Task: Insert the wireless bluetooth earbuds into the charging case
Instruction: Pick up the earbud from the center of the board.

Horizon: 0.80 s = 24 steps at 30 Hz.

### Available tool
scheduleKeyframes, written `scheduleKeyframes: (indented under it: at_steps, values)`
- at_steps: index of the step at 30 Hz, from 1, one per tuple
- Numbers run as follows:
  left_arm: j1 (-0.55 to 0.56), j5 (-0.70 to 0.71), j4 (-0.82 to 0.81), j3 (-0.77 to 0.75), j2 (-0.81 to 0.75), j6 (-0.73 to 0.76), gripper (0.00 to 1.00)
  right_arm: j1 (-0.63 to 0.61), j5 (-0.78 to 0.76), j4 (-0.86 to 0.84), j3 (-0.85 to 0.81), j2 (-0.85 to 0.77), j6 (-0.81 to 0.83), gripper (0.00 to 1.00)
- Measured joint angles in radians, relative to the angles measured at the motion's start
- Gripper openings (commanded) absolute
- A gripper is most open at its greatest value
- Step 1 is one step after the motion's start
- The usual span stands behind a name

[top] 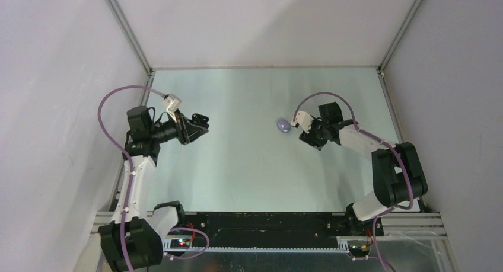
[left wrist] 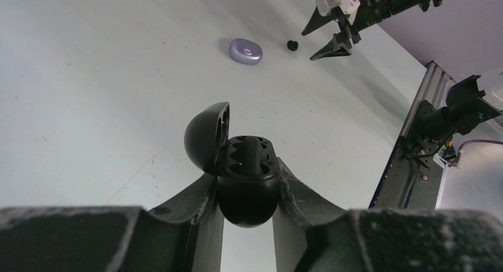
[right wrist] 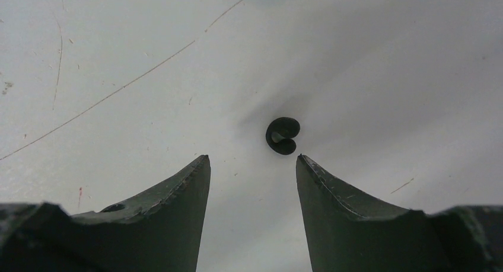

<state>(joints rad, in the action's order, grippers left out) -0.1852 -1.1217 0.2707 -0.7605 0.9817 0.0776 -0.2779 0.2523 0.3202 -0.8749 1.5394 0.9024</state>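
Overhead view of two robot arms on a pale tabletop (top: 237, 165). The left tool (left wrist: 247, 183) is pinching a black case (left wrist: 246, 165) by its rounded base, with the lid tipped open to one side and the moulded sockets facing outward. Whether a bud already sits inside is not clear.

Well apart from it, across the tabletop, the right tool (right wrist: 252, 159) hangs with its fingers spread and nothing between them. It sits just above a single black earbud (right wrist: 282, 136), which lies loose on the surface. A purple case (left wrist: 245, 50) with its lid shut lies just beside the bud. No purple buds can be seen.

Likely risks:
- **Off-centre grasp:** the bud lies just ahead of the fingertips and nearer one finger than the other, so that finger may touch first and flick it away.
- **Slipping:** the bud is tiny and glossy and could slip out as the fingers close.
- **Poor fit:** if it is gripped at a bad angle, it may not seat in a socket.
- **Shifted case:** pressing it home could twist the case in the left tool's narrow hold.
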Motion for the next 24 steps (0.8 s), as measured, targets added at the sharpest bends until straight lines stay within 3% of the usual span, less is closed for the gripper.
scheduleKeyframes:
  at_steps: [8,15,24]
  values:
    - [0.000,0.000,0.003,0.000,0.001,0.004,0.15,-0.066,-0.021,-0.001,0.003,0.021,0.042,0.57]
    - [0.000,0.000,0.008,0.000,0.011,0.011,0.15,-0.049,-0.044,-0.073,0.086,0.011,0.123,0.47]
    - [0.000,0.000,0.016,0.000,0.013,0.021,0.15,-0.021,-0.061,-0.239,0.167,-0.010,0.214,0.54]
